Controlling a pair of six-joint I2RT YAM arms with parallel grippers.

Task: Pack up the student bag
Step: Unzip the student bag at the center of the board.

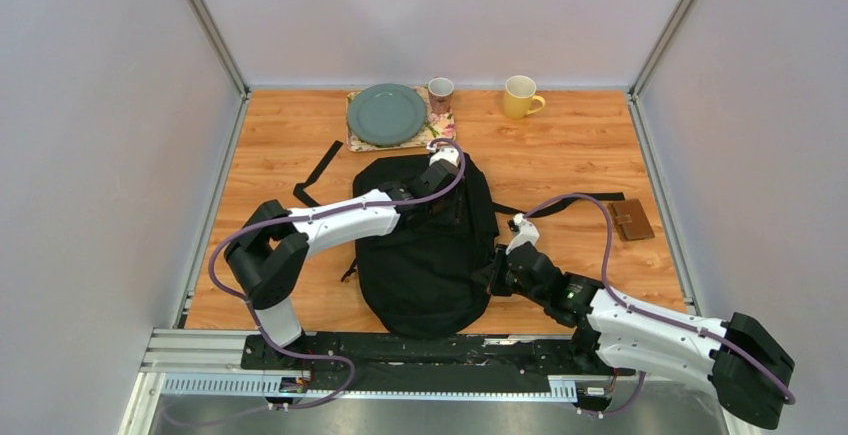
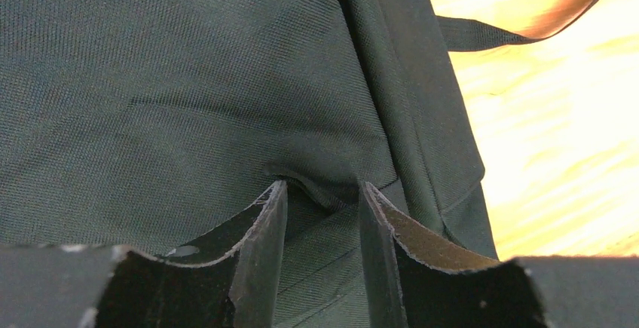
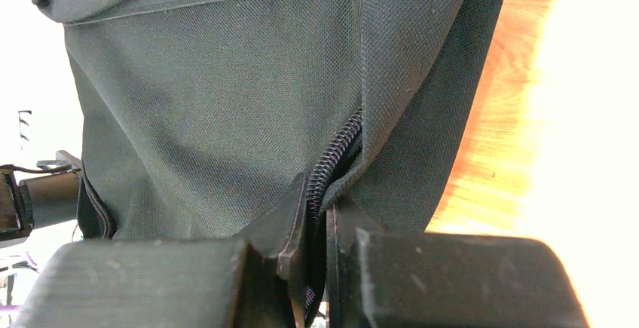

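From the overhead camera you see the student bag (image 1: pixel 430 265) lying flat in the middle of the table (image 1: pixel 570 145), between the two arms. Its straps trail out to the left and right. The left gripper (image 1: pixel 441 169) sits on the bag's far upper part, and the right gripper (image 1: pixel 497 277) is at its right edge. A brown wallet (image 1: pixel 632 221) lies well apart on the right. A plate (image 1: pixel 386 114) and two cups stand along the far edge. No opening into the bag shows yet.

In the left wrist view your fingers (image 2: pixel 265 215) stand apart and press into the black fabric, with a low fold rising between the tips. They are not clamped. If you close here you may catch only the outer layer, or both layers at once. Lifting would then drag the whole bag instead of parting it.

In the right wrist view the fingers (image 3: pixel 290 219) are pinched nearly together on the bag's edge, right at the zipper (image 3: pixel 335 151). The teeth run down between the pads. You cannot see a pull tab, so the hold may be on tape and cloth alone. A hard tug could make it slip off the seam, or slide the bag toward the wallet.
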